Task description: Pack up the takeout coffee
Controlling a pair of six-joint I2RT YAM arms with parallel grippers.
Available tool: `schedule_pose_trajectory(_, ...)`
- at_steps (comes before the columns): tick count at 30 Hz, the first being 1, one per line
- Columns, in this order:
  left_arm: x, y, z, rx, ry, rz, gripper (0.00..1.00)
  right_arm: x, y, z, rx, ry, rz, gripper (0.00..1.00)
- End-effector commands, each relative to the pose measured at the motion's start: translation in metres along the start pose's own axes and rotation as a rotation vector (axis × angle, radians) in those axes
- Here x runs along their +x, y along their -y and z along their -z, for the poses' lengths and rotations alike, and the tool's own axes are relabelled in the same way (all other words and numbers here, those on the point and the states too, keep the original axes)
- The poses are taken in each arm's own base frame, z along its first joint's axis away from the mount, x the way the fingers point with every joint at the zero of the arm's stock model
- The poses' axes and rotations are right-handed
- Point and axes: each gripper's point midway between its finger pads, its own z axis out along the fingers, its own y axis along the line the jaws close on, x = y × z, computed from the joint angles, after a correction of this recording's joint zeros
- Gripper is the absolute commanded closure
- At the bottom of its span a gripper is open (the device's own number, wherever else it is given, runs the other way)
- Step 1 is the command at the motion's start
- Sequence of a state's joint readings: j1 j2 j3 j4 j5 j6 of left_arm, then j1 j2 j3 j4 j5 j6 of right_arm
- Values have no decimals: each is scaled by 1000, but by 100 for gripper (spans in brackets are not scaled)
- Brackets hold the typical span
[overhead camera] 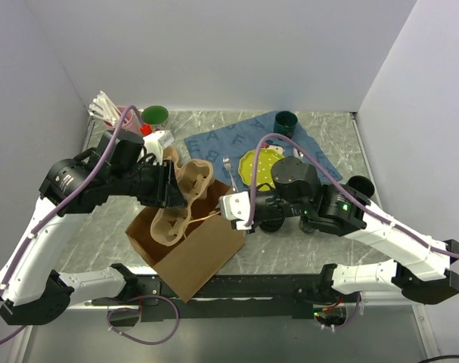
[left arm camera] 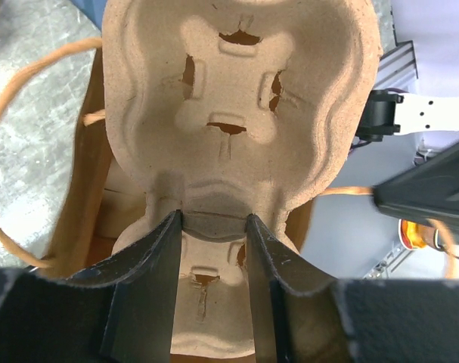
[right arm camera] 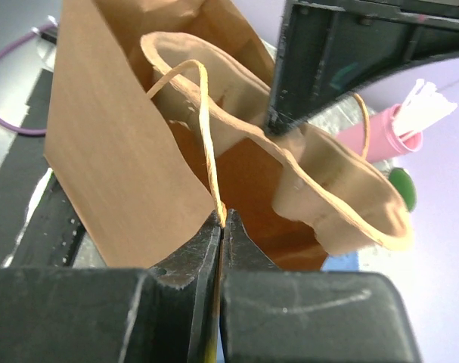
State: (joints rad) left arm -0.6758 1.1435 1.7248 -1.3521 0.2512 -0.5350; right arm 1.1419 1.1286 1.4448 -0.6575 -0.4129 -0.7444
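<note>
My left gripper (overhead camera: 175, 193) is shut on the middle ridge of a tan moulded cup carrier (overhead camera: 191, 178), holding it tilted in the open mouth of a brown paper bag (overhead camera: 199, 257). In the left wrist view the carrier (left arm camera: 237, 98) is empty and the fingers (left arm camera: 157, 265) pinch its centre. My right gripper (overhead camera: 229, 206) is shut on the bag's twine handle (right arm camera: 206, 128), holding the bag (right arm camera: 116, 151) open. A dark round shape (overhead camera: 361, 186), possibly a cup, sits by my right forearm.
A blue cloth (overhead camera: 221, 140) at the back carries a dark green mug (overhead camera: 286, 121), a yellow plate (overhead camera: 253, 165) and a fork (overhead camera: 227, 168). At the back left stand a green lid (overhead camera: 154, 115), a pink holder with white sticks (overhead camera: 108, 110) and a red-capped bottle (overhead camera: 156, 139).
</note>
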Motion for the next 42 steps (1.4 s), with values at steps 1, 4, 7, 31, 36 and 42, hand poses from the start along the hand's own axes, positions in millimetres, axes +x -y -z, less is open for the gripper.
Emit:
schedule_pose_trajectory(1,7,-6,7,-22,4,-7,93,-20,14,21,99,52,56,100)
schedule_pose_trajectory(4,12,-8,6,-23,-9,-1,92,-21,13,26,112,52,57,100)
schedule_pose_trajectory(7,23,-13,0,-25,-45,9,94,-16,10,29,105,33,63,100)
schedule_pose_trajectory(31,64,26,-33,9,-272,19,94,-3,-5,25,148,40,15,100)
schedule_pose_trajectory(36,56,35,-36,-4,-249,-4,96,-5,-7,26,150,47,13,100)
schedule_pose_trajectory(42,50,42,-25,24,-211,8,96,-5,-8,33,166,48,12,100)
